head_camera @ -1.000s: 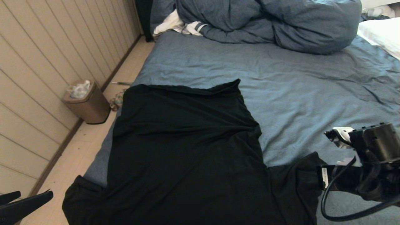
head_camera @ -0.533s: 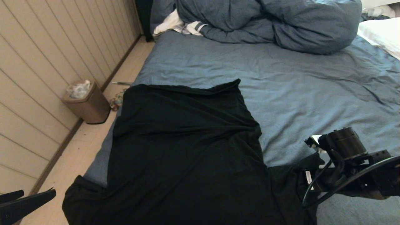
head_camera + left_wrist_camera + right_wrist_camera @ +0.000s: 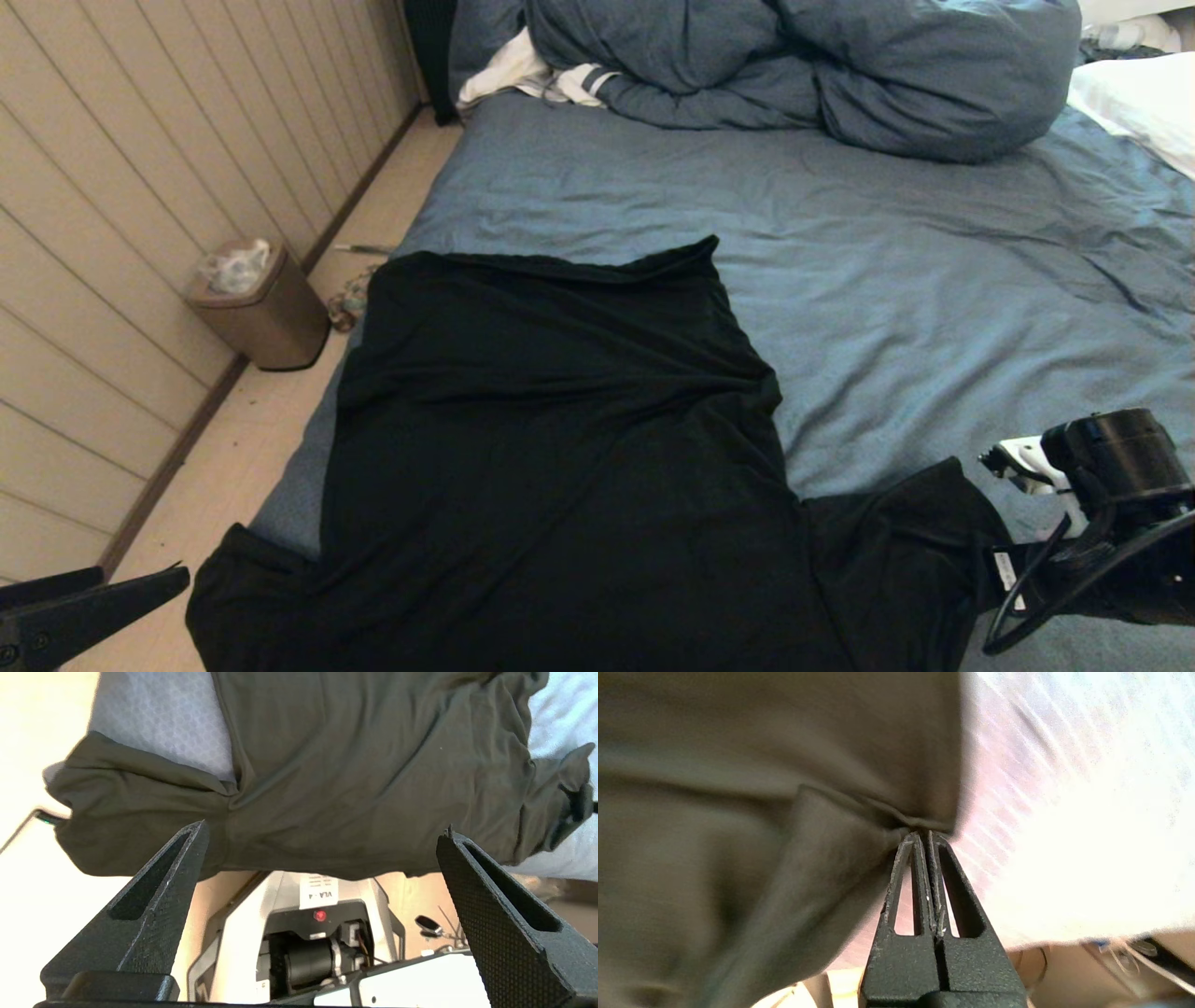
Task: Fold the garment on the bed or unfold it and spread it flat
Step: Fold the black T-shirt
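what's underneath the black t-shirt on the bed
The garment lies on the bed, with blue-grey sheet showing around it. Its left sleeve overhangs the mattress edge. Anything beneath its middle is covered.

dim head view, right wrist view blurred, perhaps overexposed glare

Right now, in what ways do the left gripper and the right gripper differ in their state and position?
The left gripper is wide open with nothing between its fingers, while the right gripper is shut on the black T-shirt, pinching its sleeve edge. The left gripper hangs off the bed's near left corner, short of the left sleeve; the right gripper is at the right sleeve, over the sheet. Both are black and work at the shirt's near end.
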You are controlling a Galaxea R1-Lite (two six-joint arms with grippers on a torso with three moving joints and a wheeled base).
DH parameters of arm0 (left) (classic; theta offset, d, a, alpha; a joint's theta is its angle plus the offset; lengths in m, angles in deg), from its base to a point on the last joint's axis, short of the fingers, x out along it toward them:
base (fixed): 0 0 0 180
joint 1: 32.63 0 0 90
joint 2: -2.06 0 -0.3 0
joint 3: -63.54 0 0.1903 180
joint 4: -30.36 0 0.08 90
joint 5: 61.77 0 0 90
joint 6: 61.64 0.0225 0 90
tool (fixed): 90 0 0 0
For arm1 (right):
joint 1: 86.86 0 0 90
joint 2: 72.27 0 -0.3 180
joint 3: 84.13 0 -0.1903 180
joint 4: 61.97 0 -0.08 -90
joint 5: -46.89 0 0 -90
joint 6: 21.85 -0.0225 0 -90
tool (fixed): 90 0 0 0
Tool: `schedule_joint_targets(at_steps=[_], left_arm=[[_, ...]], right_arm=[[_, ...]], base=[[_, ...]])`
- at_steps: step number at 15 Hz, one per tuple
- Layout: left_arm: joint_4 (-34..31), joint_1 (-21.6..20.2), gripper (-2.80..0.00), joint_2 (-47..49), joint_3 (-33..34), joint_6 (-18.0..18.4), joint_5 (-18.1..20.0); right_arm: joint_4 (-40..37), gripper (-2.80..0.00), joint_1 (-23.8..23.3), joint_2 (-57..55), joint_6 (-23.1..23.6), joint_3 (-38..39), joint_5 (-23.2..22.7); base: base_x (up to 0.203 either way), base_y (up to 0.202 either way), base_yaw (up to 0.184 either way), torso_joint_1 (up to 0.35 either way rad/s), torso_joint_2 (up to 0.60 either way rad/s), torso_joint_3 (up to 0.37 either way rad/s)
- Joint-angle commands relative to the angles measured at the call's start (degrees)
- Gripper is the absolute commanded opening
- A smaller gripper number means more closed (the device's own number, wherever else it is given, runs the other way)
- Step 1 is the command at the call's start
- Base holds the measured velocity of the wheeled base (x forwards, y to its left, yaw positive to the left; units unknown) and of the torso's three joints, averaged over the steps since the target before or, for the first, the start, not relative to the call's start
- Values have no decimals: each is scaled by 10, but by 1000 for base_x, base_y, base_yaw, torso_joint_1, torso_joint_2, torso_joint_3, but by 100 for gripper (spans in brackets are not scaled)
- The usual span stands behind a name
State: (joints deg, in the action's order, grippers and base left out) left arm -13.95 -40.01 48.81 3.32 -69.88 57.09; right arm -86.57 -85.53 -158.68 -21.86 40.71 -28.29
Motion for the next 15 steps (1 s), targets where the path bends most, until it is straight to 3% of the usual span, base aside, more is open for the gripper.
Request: schedule_joint_targets(at_steps=[1, 5, 7, 9, 12, 15], left_arm=[[2, 0, 0, 15, -2, -1, 2], [14, 1, 0, 19, -2, -1, 2], [14, 1, 0, 21, -5, -1, 2], [14, 1, 0, 20, -6, -1, 2], [13, 1, 0, 21, -6, -2, 1], [14, 0, 0, 22, -5, -3, -1]], right_arm=[[1, -280, -48, 21, 17, 12, -8], [-1, -280, -84, 97, 34, 18, -27], [-9, -280, -77, 144, 33, 6, -68], [-52, -280, -34, 148, 21, -20, -89], [-80, -280, 53, 90, -33, -59, -101], [-80, -280, 93, -1, -59, -93, -101]], base=[[0, 0, 0, 0, 0, 0], [0, 0, 0, 0, 0, 0], [0, 0, 0, 0, 0, 0], [0, 0, 0, 0, 0, 0], [0, 0, 0, 0, 0, 0], [0, 0, 0, 0, 0, 0]])
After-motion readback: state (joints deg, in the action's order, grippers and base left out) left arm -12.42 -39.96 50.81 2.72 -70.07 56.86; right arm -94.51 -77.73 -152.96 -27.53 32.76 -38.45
